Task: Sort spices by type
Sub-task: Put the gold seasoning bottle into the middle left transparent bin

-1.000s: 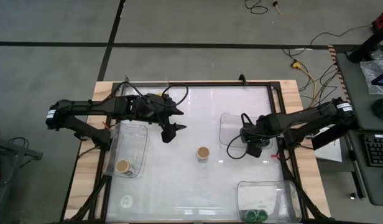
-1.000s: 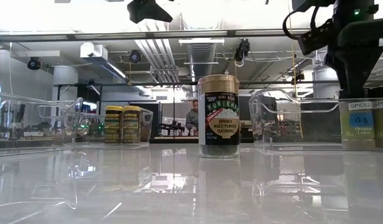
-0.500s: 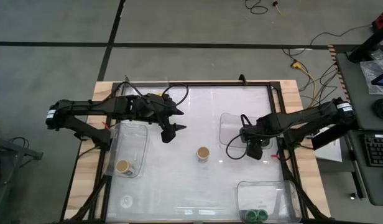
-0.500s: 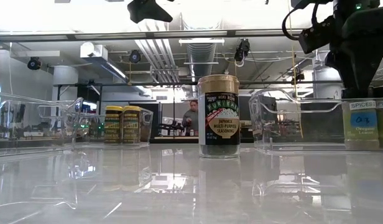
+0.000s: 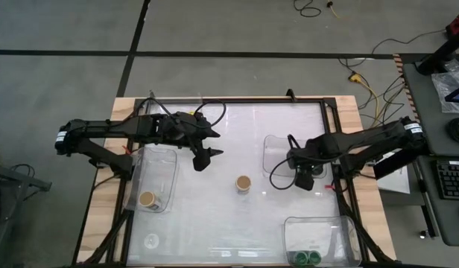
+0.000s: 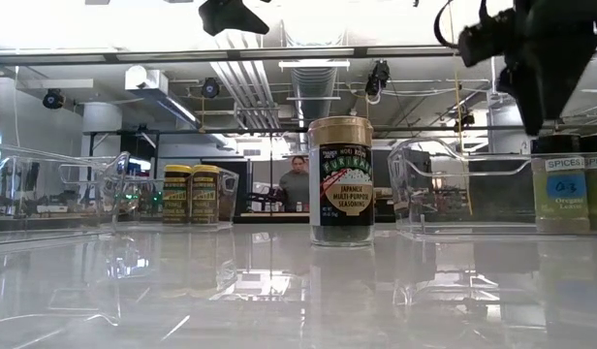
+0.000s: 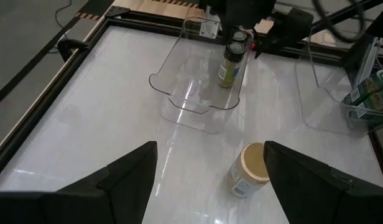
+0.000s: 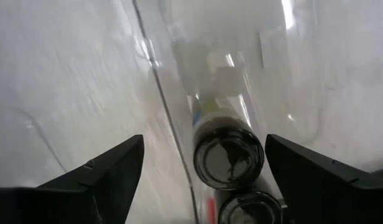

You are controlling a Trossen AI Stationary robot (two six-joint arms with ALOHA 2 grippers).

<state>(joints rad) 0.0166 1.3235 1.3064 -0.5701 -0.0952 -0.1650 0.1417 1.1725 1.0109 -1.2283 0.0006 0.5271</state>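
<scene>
A jar with a tan lid [image 5: 244, 183] stands alone mid-table, also seen in the low view [image 6: 341, 181] and the left wrist view [image 7: 250, 169]. Two jars with black lids [image 7: 233, 57] stand side by side in a clear tray [image 5: 278, 149] at the table's right. My right gripper [image 5: 305, 181] hovers open above them; one black lid [image 8: 229, 155] shows between its fingers, apart from them. My left gripper [image 5: 202, 158] waits open above the table, left of the tan-lidded jar. Another tan-lidded jar [image 5: 147, 199] stands in the left tray [image 5: 161, 160].
Green-lidded jars [image 5: 305, 257] stand in a clear tray [image 5: 319, 227] at the near right corner. Two yellow-lidded jars [image 6: 192, 194] stand in a clear tray in the low view. Cables run along the right arm. A person [image 6: 297, 184] stands far off in the room.
My right gripper has risen above the black-lidded jars in the right tray, and the jars stay standing where they were. The left arm has kept still.
</scene>
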